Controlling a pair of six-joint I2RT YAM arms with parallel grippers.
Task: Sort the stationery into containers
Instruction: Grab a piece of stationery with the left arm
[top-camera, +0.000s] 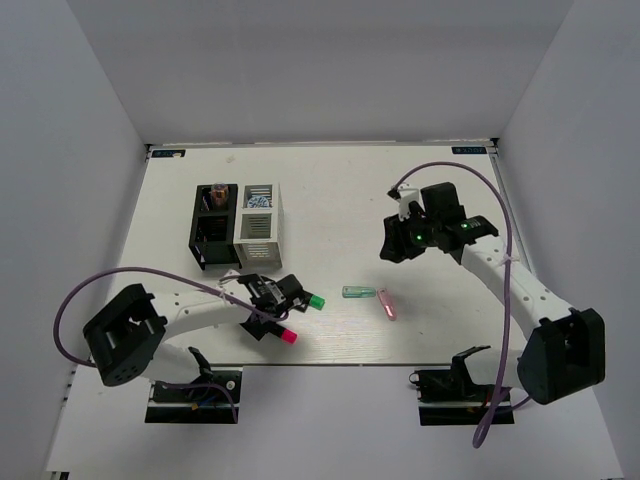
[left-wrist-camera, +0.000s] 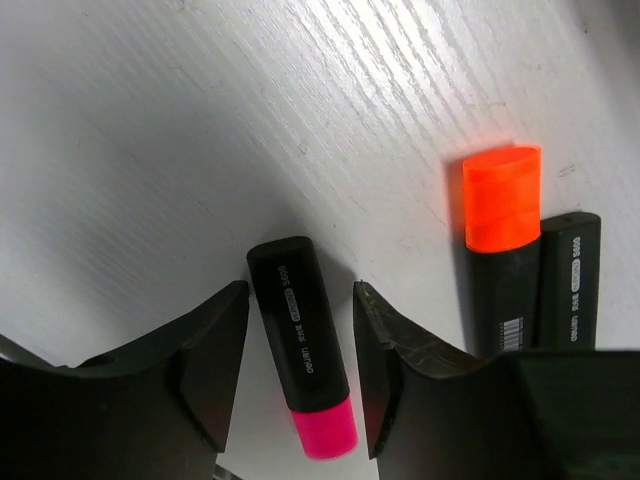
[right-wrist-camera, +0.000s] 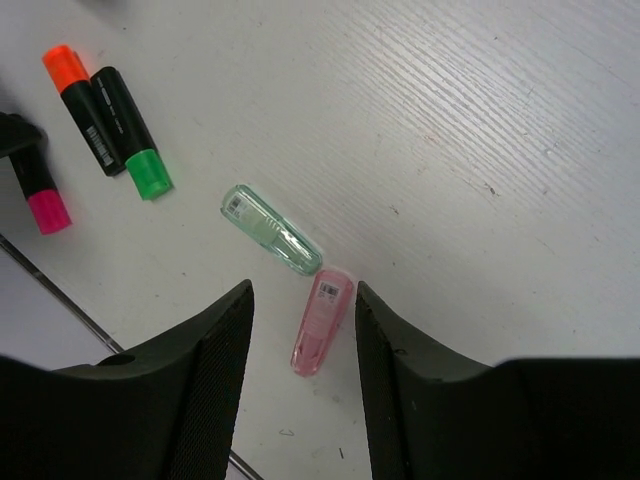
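From above, the black box (top-camera: 215, 228) and white box (top-camera: 258, 225) stand side by side at the far left of the bench (top-camera: 400, 180). The left gripper (top-camera: 272, 318) sits low at the pink marker (top-camera: 287, 336), well apart from the right gripper (top-camera: 392, 245).

Left wrist view — fingers spread, the pink marker lying between them with a gap on either side, and the orange marker (left-wrist-camera: 500, 230) nearby.

Right wrist view — fingers wide, holding nothing. The pink capsule (right-wrist-camera: 322, 320) lies on the bench below, just beside the green capsule (right-wrist-camera: 271, 229).
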